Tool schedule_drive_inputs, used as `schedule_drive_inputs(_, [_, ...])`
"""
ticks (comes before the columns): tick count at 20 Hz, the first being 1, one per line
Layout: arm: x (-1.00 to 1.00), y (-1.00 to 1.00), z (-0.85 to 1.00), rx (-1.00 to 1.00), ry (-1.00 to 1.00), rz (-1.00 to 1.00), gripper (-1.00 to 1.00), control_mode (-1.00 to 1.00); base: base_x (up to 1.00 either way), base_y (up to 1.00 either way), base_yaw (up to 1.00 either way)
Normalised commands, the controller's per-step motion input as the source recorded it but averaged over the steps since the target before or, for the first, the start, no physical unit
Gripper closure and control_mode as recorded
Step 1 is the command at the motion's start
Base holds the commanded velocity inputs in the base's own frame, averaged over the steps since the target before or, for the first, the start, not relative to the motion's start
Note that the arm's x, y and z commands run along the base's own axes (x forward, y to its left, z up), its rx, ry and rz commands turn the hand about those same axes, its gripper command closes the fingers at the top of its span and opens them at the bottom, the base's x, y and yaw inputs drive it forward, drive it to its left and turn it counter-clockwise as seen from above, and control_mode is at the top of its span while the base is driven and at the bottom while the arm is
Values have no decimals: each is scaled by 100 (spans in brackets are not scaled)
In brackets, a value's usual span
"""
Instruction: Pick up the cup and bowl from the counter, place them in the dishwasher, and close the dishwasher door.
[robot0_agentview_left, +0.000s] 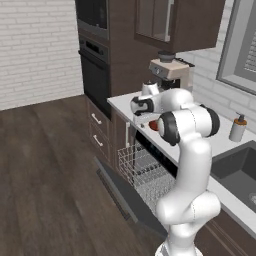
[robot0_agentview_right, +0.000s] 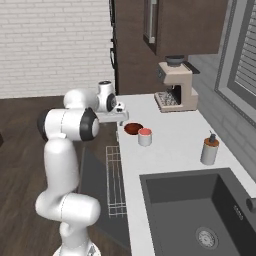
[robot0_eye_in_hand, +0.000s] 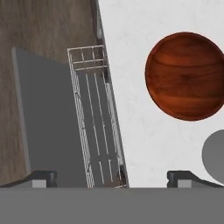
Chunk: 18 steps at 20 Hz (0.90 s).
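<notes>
**Gripper wide open over surface edge, nothing held**

Gripper (robot0_eye_in_hand: 111, 177) has its jaws spread fully and empty, hanging above the surface (robot0_agentview_right: 170, 145) edge by the bowl (robot0_agentview_right: 133, 128). The bowl sits on the surface just beside the cup (robot0_agentview_right: 145, 136), cup on the sink (robot0_agentview_right: 200, 210) side of it. Dishwasher door (robot0_eye_in_hand: 48, 118) is dropped open below the surface edge, wire rack (robot0_eye_in_hand: 94, 118) pulled out over it. Soap dispenser (robot0_agentview_right: 209, 150) stands nearer the wall than the cup.

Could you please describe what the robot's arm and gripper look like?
The arm is glossy white, built of rounded tubular links with dark grey rings at the joints. The gripper has two small dark grey finger tips with lighter pads. No cables are visible.
</notes>
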Motion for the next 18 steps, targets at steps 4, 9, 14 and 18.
schedule_drive_inputs(4, [48, -21, -34, -2, 0, 0, -100, -100, 0, 0, 0])
schedule_drive_inputs(9, [57, -31, -40, -2, 0, 4, -100, -100, 0, 0, 0])
schedule_drive_inputs(14, [76, -10, -37, -3, 0, 7, -100, -100, 0, 0, 0])
schedule_drive_inputs(18, [46, -30, -21, 0, 0, 12, -100, -100, 0, 0, 0])
